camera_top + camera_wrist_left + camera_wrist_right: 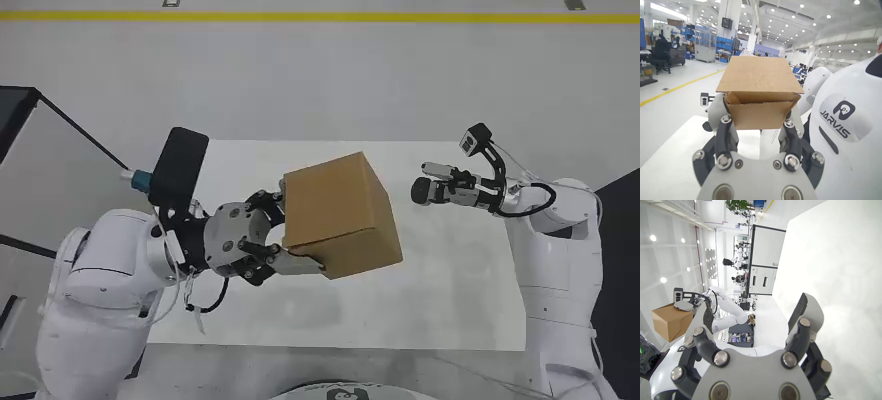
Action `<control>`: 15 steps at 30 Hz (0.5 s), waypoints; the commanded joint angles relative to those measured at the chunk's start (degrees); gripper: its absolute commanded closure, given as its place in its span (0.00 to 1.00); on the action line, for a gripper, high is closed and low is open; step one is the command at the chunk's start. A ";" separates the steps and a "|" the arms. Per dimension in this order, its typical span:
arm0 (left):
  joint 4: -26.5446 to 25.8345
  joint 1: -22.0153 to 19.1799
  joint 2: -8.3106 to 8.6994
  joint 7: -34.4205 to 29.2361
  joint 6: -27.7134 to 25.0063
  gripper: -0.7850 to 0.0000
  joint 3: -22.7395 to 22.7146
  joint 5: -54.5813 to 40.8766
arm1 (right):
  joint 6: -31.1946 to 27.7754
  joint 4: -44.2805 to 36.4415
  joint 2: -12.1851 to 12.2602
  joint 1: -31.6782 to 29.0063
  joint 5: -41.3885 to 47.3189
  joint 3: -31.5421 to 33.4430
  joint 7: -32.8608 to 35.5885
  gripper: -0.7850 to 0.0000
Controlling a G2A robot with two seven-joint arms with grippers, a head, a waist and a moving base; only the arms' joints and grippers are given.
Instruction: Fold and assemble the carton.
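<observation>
Carton: I have the plain brown corrugated-cardboard carton (340,215) over the middle of the white table (450,290). It looks tilted and lifted clear of the surface.
Left gripper: the left gripper (755,113) is clamped on the carton at its near end. One finger lies against each side of that end, and the right wrist view shows a finger pressed flat on a carton face (668,321).
Right gripper: the right gripper (756,306) hangs over the table well apart from the carton, with its jaws spread wide and nothing between them.
Done so far: by my reading the carton is already opened out into a box, with square walls and crisp edges.
Still open: in the left wrist view the end facing me is not shut. One flap juts out level with the upper face, another is turned up from below, and a dark gap between them shows the inside.
Left to do: I judge those flaps still need pressing home. I cannot tell how the far end stands.
Writing: every carton face I can see is bare cardboard, with no print, label or tape. The table also carries no markings.
</observation>
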 commanded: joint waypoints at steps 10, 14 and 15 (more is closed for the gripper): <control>-1.33 -2.25 0.00 1.25 -4.04 1.00 -1.03 6.89 | 0.00 0.00 0.00 0.00 0.00 0.00 0.00 0.00; -0.95 -5.93 -0.02 3.27 -9.92 1.00 -2.23 17.02 | 0.00 0.00 0.00 0.00 0.00 0.00 0.00 0.00; -0.68 -6.64 -0.08 4.59 -11.29 1.00 -2.17 18.40 | 0.00 0.00 0.00 0.00 0.00 0.00 0.00 0.00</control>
